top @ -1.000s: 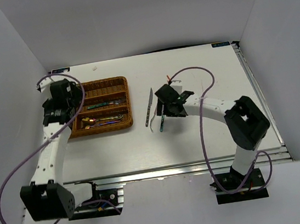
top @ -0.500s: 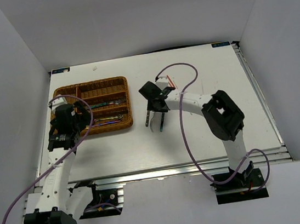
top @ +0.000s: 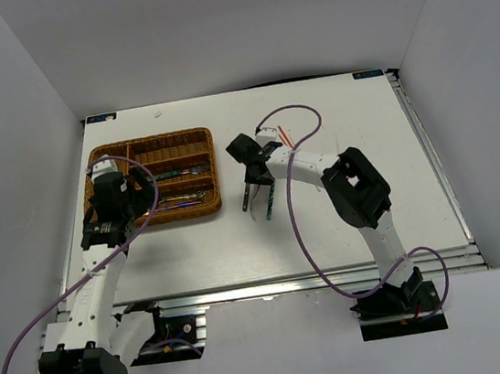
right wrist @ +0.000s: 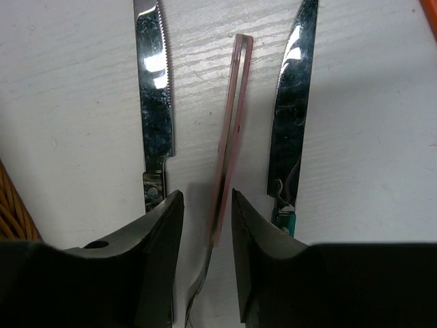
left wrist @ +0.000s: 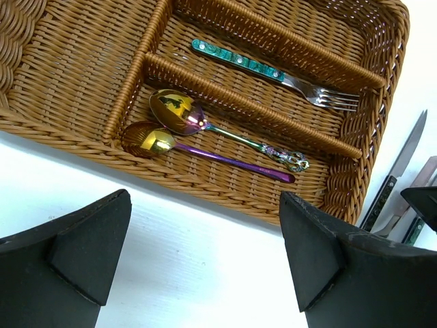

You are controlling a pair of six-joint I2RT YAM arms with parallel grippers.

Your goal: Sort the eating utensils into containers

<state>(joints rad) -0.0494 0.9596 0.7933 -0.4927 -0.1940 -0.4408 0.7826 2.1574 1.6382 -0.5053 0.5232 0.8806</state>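
1. The right gripper [right wrist: 205,198] is narrowed, its fingers straddling the near end of a slim pale pink stick [right wrist: 232,116], perhaps a utensil handle. A gap shows on one side.
2. That stick lies on the white table [right wrist: 82,102] between a serrated knife [right wrist: 153,82] and a green-handled knife [right wrist: 293,102].
3. The left gripper [left wrist: 203,198] gapes wide, holding nothing, over the near rim of the wicker tray [left wrist: 68,130].
4. In the tray, a teal-handled fork [left wrist: 266,70] lies in one long compartment. A rainbow-handled spoon [left wrist: 179,113] and a purple-handled spoon [left wrist: 147,140] share the nearest one.

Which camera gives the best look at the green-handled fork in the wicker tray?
The left wrist view: the fork lies close up, handle and tines clear. The top view shows only a tiny sliver in the tray; the right wrist view misses it.
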